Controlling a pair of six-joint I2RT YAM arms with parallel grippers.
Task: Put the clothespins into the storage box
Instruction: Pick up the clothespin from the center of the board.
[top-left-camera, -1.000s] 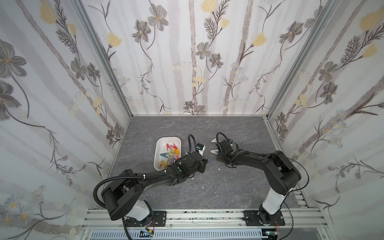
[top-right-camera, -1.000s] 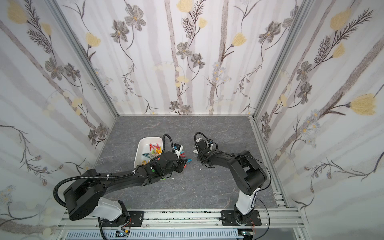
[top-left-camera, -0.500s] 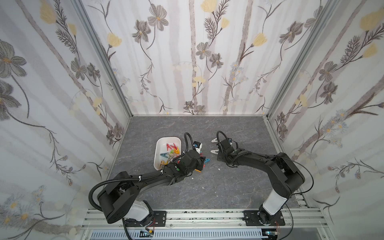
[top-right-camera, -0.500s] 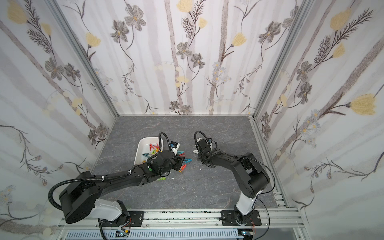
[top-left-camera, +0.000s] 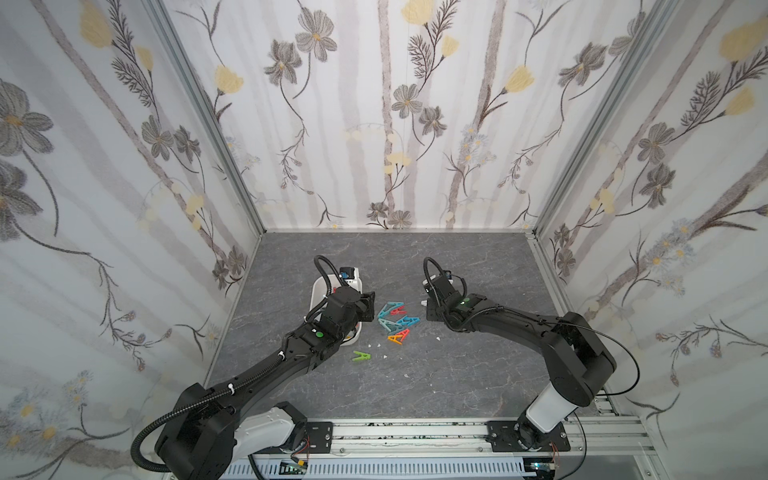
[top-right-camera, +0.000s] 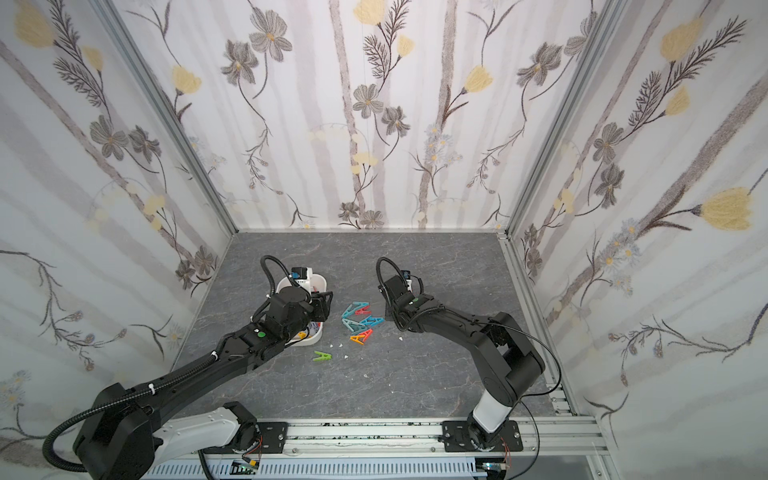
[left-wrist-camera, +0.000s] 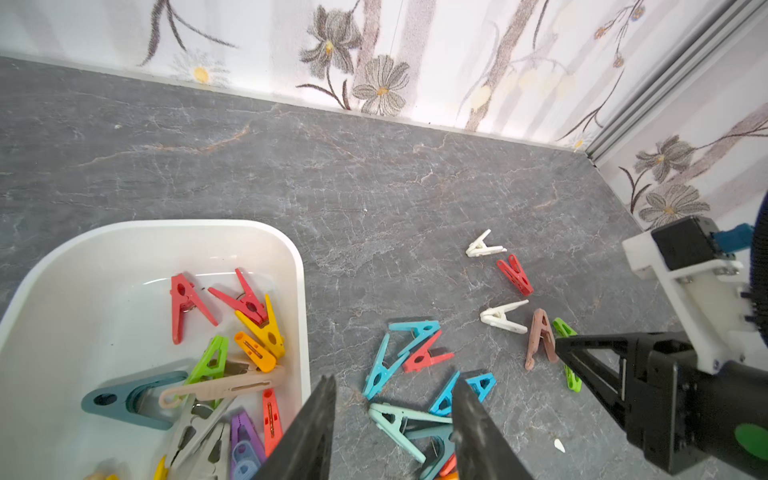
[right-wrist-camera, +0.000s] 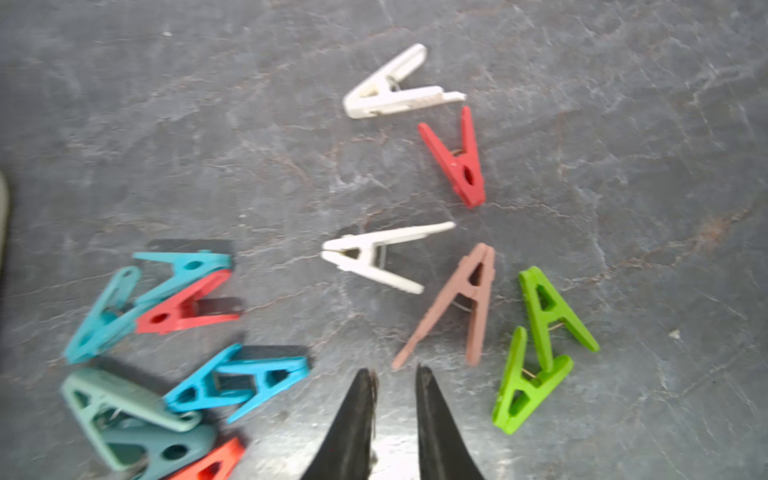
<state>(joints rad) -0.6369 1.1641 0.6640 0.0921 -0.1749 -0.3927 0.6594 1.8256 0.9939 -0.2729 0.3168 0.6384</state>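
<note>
l claw (left-wrist-camera: 394, 379) spread, empty, beside storage box (left-wrist-camera: 302, 291); r claw (right-wrist-camera: 394, 369) barely apart, empty, near loose clothespins (right-wrist-camera: 365, 253)

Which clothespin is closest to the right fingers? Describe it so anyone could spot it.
From the white storage box, cross the grey table past the blue cluster to the right gripper. Just off its fingers lies the dusty-pink clothespin, between a white clothespin and two green clothespins; no other loose pin has that colour.
</note>
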